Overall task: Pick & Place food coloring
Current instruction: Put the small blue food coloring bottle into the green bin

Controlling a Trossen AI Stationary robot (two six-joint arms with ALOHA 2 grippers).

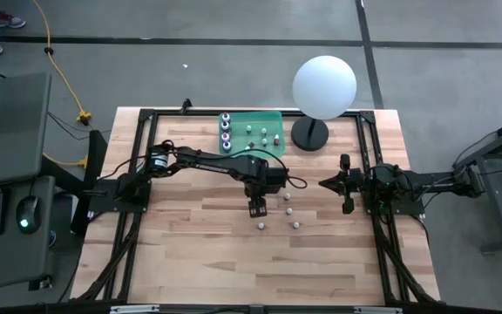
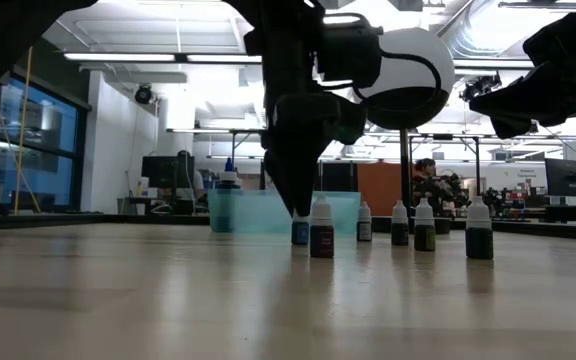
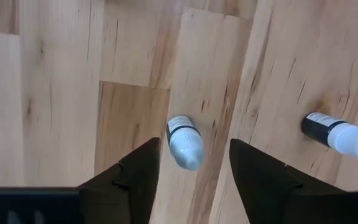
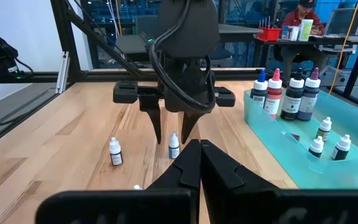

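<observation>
**Food coloring bottle between left gripper fingers**

Food coloring bottle (image 3: pixel 184 142), small, white-capped, upright on the table (image 1: pixel 190 253), framed between the 2 dark fingers (image 3: pixel 138 177) of the left gripper (image 1: pixel 257 208). Fingers spread on either side of it, gaps visible on both sides, no contact seen. Gripper pointed straight down over the middle of the table, tips low around the bottle in the low view.

A 2nd small bottle (image 3: pixel 337 134) standing close by on the wood. More loose small bottles (image 1: pixel 288 210) scattered just right of the left gripper, about 3 or 4 seen from above. In the low view, a row of dark-bodied white-capped bottles (image 2: pixel 424 226) standing apart on the table.

Green tray (image 1: pixel 273 118) at the far edge of the table, holding 4 larger bottles (image 1: pixel 226 133) in a column and several small ones (image 1: pixel 264 135).

Right gripper (image 1: pixel 323 184) parked at the right side of the table, raised, fingers pressed together, nothing held.

White sphere on a black base (image 1: pixel 323 87) beside the tray.
</observation>
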